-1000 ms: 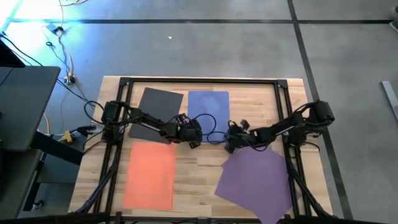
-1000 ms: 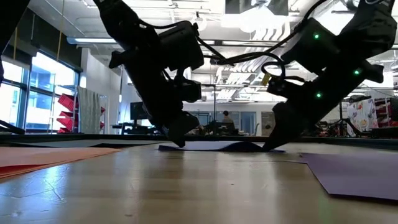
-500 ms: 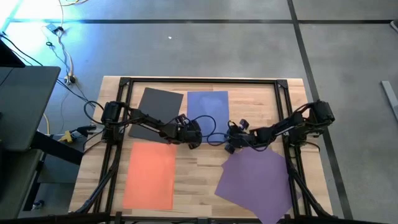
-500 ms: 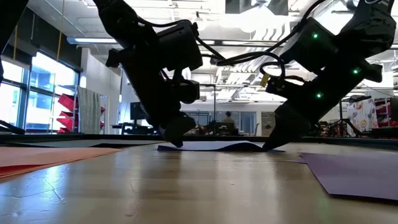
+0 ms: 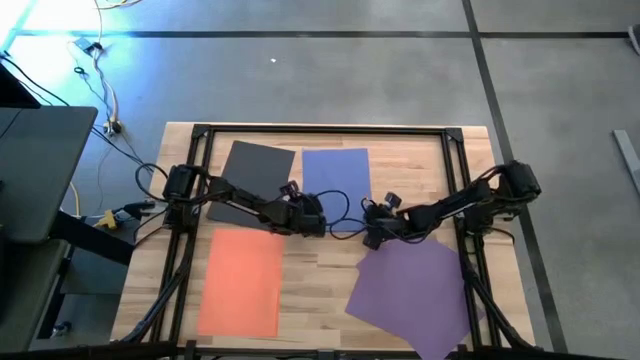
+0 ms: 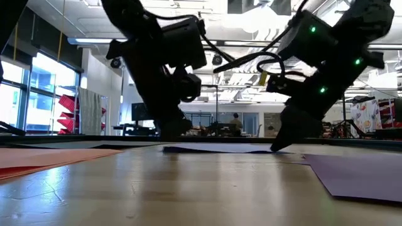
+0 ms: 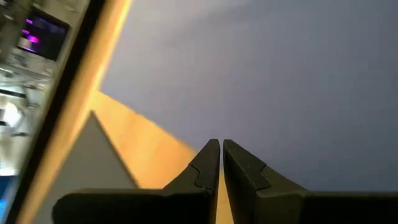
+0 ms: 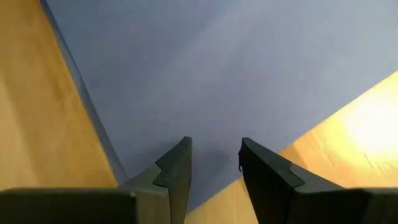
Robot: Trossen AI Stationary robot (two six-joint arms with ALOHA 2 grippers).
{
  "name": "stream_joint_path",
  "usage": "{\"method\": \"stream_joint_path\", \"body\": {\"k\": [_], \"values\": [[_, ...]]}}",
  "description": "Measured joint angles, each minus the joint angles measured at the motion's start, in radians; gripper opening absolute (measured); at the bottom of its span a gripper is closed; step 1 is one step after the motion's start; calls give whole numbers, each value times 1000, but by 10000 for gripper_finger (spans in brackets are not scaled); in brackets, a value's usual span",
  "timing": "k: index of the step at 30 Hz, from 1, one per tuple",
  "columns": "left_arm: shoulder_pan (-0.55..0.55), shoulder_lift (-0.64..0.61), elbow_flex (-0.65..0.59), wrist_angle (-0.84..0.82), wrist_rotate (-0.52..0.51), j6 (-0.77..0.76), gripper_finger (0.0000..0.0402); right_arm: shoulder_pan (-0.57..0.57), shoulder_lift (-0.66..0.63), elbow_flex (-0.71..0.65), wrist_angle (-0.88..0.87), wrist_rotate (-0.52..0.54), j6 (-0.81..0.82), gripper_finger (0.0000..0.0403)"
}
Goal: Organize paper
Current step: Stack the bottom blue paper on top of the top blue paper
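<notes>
Both tools (image 5: 340, 222) over blue sheet (image 5: 336, 170) (grey (image 5: 252, 183) beside)

- A light wooden table (image 5: 320, 275) with a black frame around it carries the sheets.
- Far side: a dark grey sheet (image 5: 250, 170) just beside a blue sheet (image 5: 336, 172).
- Near side: a pile of orange sheets (image 5: 240, 282) lying straight, and a skewed pile of purple sheets.

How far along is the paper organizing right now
Well along: the paper lies sorted by colour, with orange and purple stacked. The dark grey sheet, blue sheet, orange pile and purple pile lie mostly apart on the table. In hand: left end effector shut, right end effector parted, both at the blue sheet's near edge. Straightening remains.
</notes>
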Motion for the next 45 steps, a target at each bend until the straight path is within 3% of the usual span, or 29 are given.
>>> {"method": "stream_joint_path", "body": {"k": [7, 11, 15, 19, 24, 30, 35, 40, 45], "values": [[-42, -1, 94, -153, -107, -30, 0, 99, -127, 88, -140, 13, 62, 124], [-56, -1, 97, -160, -84, -24, 0, 175, -152, 121, -110, -108, 62, 141], [-71, -1, 93, -110, 7, 59, 0, 317, -118, 124, -9, -234, 53, 164], [-86, 3, 93, -14, 63, 136, 0, 467, -39, 123, 65, -206, 143, 174], [-53, 57, 93, 38, 109, 138, 0, 575, 53, 123, 151, -73, 295, 174], [14, 114, 96, -9, 166, 77, 0, 624, 81, 123, 194, -54, 386, 174], [24, 106, 93, -79, 93, 54, 0, 651, 77, 123, 196, -114, 381, 174], [0, 74, 93, -127, 34, 52, 0, 669, 104, 123, 269, -116, 225, 174], [-18, -3, 96, -187, -19, 25, 0, 655, 183, 125, 494, -99, 103, 174]]}}
